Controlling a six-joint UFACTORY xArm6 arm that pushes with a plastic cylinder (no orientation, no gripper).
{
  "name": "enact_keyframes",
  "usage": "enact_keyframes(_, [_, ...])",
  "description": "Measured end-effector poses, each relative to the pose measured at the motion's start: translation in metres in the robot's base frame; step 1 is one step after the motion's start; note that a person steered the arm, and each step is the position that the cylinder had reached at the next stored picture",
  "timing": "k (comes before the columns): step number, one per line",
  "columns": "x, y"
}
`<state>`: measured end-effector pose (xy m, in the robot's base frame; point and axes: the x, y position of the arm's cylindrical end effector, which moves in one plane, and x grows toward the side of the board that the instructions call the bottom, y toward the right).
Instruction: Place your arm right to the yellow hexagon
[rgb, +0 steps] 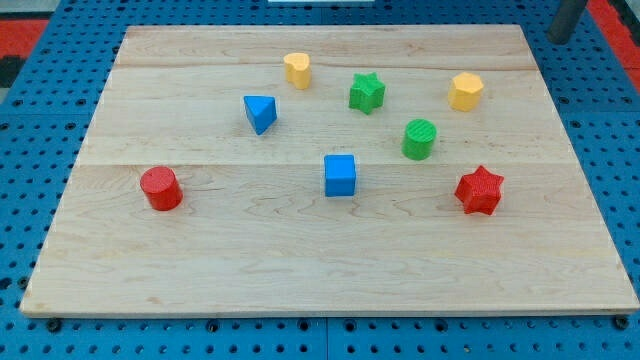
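The yellow hexagon (466, 91) stands on the wooden board (320, 260) at the view's upper right. A dark rod shows at the view's top right corner, beyond the board's edge. Its lower end, my tip (559, 39), is up and to the right of the yellow hexagon, about a hundred pixels away, touching no block. The rod's upper part is cut off by the frame.
Also on the board: a second yellow block, rounded (297, 70), a green star (367, 92), a green cylinder (420, 139), a red star (479, 190), a blue cube (340, 175), a blue triangle (260, 113), and a red cylinder (160, 188). Blue pegboard surrounds the board.
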<state>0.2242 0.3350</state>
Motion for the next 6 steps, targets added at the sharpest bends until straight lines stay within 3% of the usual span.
enact_keyframes(2, [0.034, -0.05])
enact_keyframes(4, [0.113, -0.07])
enact_keyframes(6, [0.113, -0.068])
